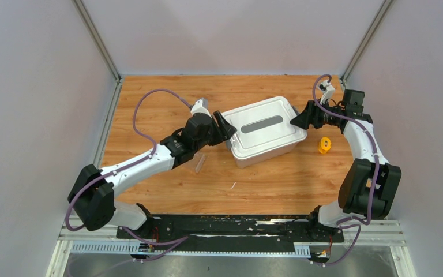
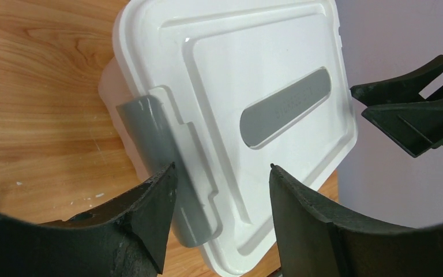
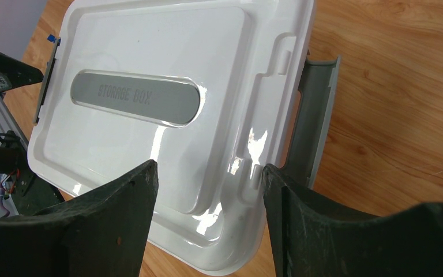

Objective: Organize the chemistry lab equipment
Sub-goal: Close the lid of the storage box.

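L gripper (image 1: 226,130) hung at the bin's (image 1: 268,153) left end, jaws wide, empty, astride the gray latch (image 2: 150,144). R gripper (image 1: 297,119) was at the opposite end, jaws also wide, empty, by the other latch (image 3: 314,109). The lid (image 3: 150,46) was on. Clear rack (image 1: 196,163) sat on the table (image 1: 265,190) beside the L arm, near the bin. Orange obj (image 1: 324,145) lay to the bin's right.

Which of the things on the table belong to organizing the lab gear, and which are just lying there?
Job:
- clear plastic piece left of the box, seemingly lab gear
- storage box with its white lid on, the likely container

Lying about:
- small orange object right of the box
- white speck, too small to identify
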`<state>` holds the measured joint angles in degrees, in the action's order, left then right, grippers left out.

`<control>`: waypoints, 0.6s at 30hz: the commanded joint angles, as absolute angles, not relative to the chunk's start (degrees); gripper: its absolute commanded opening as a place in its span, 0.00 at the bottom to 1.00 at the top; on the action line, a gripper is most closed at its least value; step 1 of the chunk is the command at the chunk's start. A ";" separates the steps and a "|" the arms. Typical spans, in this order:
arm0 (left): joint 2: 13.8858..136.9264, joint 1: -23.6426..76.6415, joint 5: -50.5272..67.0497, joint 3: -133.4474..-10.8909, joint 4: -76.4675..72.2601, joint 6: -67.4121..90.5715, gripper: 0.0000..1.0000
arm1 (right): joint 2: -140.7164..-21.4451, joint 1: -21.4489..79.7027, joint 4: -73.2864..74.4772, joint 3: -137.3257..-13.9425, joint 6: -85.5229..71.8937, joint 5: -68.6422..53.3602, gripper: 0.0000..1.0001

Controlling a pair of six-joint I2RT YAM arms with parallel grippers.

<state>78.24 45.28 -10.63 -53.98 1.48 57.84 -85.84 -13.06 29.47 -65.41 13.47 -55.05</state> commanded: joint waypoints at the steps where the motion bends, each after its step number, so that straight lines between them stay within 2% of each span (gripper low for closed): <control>1: 80.27 46.03 -10.09 -57.51 1.54 57.00 0.67 | -85.79 -12.70 29.97 -65.83 14.15 -58.60 0.66; 9: 81.70 46.15 -9.96 -59.95 4.17 55.24 0.66 | -85.62 -12.74 30.10 -65.83 14.19 -58.97 0.66; 18: 79.83 46.15 -10.02 -63.81 4.82 46.09 0.67 | -85.53 -12.74 30.31 -65.92 14.41 -59.17 0.66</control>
<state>81.01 45.78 -10.11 -59.94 5.08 52.31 -85.84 -13.06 29.50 -65.41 13.65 -55.18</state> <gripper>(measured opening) 0.666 0.661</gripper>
